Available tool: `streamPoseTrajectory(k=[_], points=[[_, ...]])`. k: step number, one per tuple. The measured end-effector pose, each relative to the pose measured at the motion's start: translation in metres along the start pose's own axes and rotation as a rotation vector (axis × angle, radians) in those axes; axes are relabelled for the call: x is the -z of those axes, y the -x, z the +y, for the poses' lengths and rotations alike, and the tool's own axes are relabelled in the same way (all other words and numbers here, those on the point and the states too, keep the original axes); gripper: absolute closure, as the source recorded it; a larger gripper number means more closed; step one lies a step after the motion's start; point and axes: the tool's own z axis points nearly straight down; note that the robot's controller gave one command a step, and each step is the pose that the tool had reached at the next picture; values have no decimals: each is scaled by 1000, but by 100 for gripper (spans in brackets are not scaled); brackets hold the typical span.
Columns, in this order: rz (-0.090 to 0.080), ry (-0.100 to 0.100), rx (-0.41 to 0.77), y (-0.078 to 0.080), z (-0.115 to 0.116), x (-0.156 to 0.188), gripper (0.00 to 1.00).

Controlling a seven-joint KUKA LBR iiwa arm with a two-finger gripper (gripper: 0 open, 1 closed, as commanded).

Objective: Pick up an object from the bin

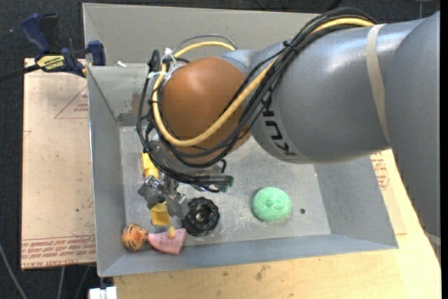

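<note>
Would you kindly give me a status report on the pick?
Gripper low, left side of bin. Black round part, pink-orange toy close by. Green ball apart.

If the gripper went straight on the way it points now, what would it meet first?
Probably the bin floor or the toys beside the black round part, though depth is unclear.

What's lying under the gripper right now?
By the gripper lies a black round part. The orange wrist cover hides whatever lies on the bin floor beneath it.
</note>
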Motion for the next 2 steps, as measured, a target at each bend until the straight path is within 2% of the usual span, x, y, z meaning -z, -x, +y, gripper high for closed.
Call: streamPoseTrajectory(k=[1, 2], points=[[26, 14, -10, -16, -1, -8, 100], [14, 7, -2, -13, 6, 44, 100]])
